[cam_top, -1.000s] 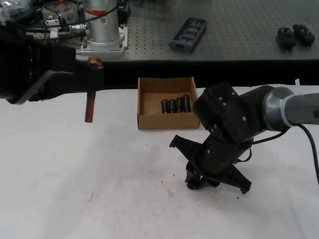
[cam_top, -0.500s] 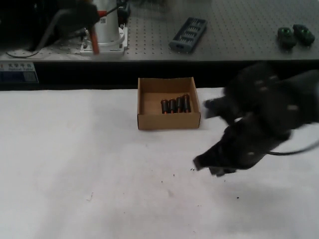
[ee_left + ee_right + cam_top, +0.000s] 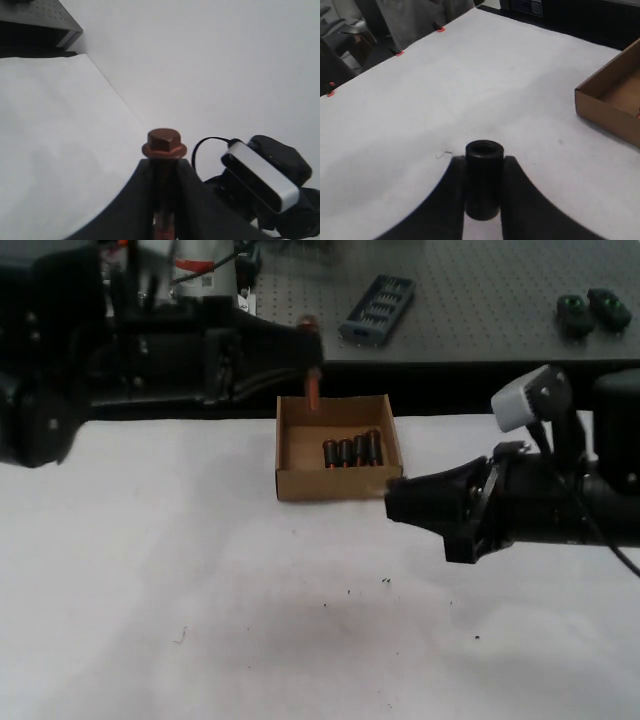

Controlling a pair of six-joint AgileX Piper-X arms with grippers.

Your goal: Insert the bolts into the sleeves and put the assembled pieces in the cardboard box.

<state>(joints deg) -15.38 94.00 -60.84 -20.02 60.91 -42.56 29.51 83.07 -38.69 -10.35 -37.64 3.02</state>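
Across the white sheet (image 3: 200,620), cardboard box (image 3: 335,483) toward 12 o'clock, left gripper (image 3: 308,352) at its 11 o'clock clamping a copper bolt (image 3: 314,388) head-up by the back rim, right gripper (image 3: 400,502) at its 4 o'clock pinching a black sleeve (image 3: 483,182), assembled pieces (image 3: 352,451) inside.

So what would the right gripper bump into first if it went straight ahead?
Probably nothing soon: the right gripper, holding the sleeve, points over bare white sheet. The cardboard box sits off to one side.
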